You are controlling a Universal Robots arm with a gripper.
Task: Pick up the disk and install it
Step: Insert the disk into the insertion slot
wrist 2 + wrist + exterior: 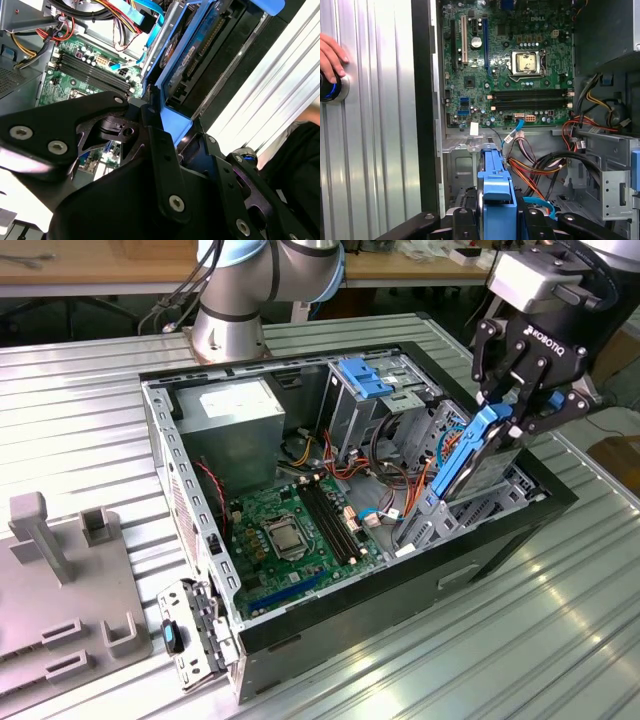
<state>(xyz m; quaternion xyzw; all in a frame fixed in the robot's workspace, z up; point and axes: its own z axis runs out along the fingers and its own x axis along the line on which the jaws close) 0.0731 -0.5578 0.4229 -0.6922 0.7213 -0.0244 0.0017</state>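
1. One ribbed metal table [80, 400] carries everything. A grey fixture plate [60, 580] lies at its edge on the exterior view's left.
2. Computer case [350, 625]: black, side panel off, lying open side up at the table's middle.
3. Arm [235, 310]: its base stands on the table just beyond the case's far wall.
4. Motherboard [290, 530]: green, on the case floor, with white printed markings across it.
5. Power supply [235, 415]: a grey box in the case's far corner on the exterior view's left. It bears a white label whose print is too small to tell.
6. Gripper [515, 420]: black, with white lettering on its body. Its fingers are clamped on the disk's upper end.
7. Disk [480, 465]: a dark body between bright blue rails. It stands on edge, tilted, at the case's end on the exterior view's right, its lower part in the grey drive cage [470, 505]. Whether it is seated cannot be told.
8. Hand [330, 55]: a person's, resting on a round blue-ringed button [332, 87] on the table beside the case, in the first wrist view.
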